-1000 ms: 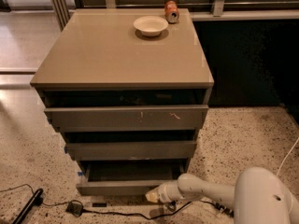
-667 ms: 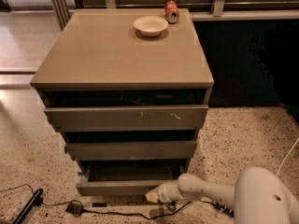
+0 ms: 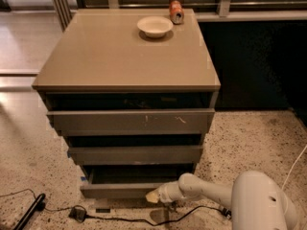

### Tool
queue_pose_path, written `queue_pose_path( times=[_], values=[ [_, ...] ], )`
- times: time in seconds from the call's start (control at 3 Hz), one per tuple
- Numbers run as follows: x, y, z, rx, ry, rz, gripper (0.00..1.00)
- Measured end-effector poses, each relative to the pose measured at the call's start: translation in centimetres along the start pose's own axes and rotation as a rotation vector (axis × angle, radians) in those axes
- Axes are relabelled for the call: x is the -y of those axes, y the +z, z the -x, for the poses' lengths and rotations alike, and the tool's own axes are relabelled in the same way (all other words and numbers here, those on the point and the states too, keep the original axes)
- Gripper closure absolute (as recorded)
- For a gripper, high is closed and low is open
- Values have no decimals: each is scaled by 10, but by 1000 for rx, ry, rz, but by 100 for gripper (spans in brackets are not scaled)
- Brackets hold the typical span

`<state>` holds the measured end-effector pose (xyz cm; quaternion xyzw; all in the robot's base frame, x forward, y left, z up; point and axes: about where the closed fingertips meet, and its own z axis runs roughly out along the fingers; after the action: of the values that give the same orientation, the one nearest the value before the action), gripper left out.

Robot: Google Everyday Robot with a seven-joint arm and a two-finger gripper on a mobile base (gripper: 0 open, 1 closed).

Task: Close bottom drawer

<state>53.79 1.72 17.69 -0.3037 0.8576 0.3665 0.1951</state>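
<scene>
The bottom drawer (image 3: 115, 189) is the narrowest of three grey-taupe drawers in a low cabinet; it stands pulled out, its dark box interior (image 3: 139, 174) showing above its plain front. My gripper (image 3: 152, 196) sits at the end of the white arm (image 3: 206, 191), low near the floor, just right of the middle of that drawer's front. The medium drawer (image 3: 134, 155) and the wide scratched top drawer (image 3: 132, 122) above it are also pulled out a little.
A white bowl (image 3: 154, 26) and a red can (image 3: 176, 11) stand on the cabinet top (image 3: 120, 56). A black cable and plug (image 3: 76, 213) lie on the speckled floor before the cabinet. A dark wall panel is to the right.
</scene>
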Motion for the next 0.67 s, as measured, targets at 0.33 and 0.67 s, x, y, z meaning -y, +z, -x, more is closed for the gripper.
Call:
queue_pose_path(
  times=[0.33, 0.67],
  values=[
    [0, 0, 0, 0, 0, 0, 100],
    [15, 6, 50, 78, -17, -60, 100]
  ],
)
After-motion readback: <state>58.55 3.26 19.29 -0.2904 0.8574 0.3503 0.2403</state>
